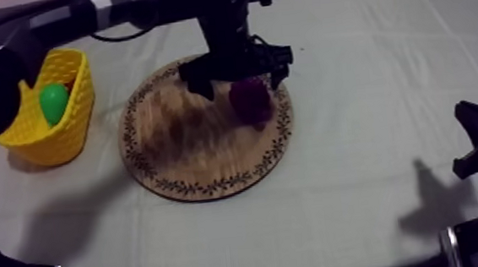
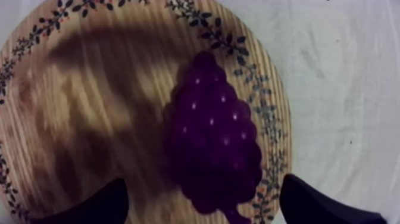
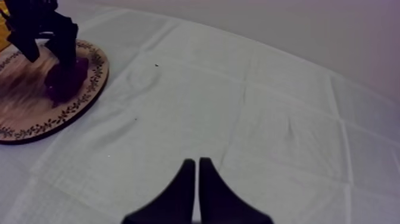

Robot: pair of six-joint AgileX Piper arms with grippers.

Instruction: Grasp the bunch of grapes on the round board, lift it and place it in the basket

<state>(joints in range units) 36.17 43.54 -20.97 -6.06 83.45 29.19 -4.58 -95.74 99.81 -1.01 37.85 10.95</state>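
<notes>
A dark purple bunch of grapes (image 1: 250,100) lies on the right part of the round wooden board (image 1: 185,149). My left gripper (image 1: 236,76) hangs just above the bunch, reaching in from the upper left. In the left wrist view its black fingers (image 2: 89,205) stand wide apart on either side of the grapes (image 2: 211,131), open and not touching them. The yellow basket (image 1: 39,135) stands left of the board. My right gripper (image 1: 466,142) rests low at the right edge, with its fingers (image 3: 196,184) together as a narrow wedge, shut on nothing.
A green pear (image 1: 54,102) lies inside the basket. The right wrist view shows the board (image 3: 36,119) with the grapes (image 3: 66,80) and the left gripper (image 3: 44,30) over them. Bare cloth (image 1: 373,87) stretches between the board and my right arm.
</notes>
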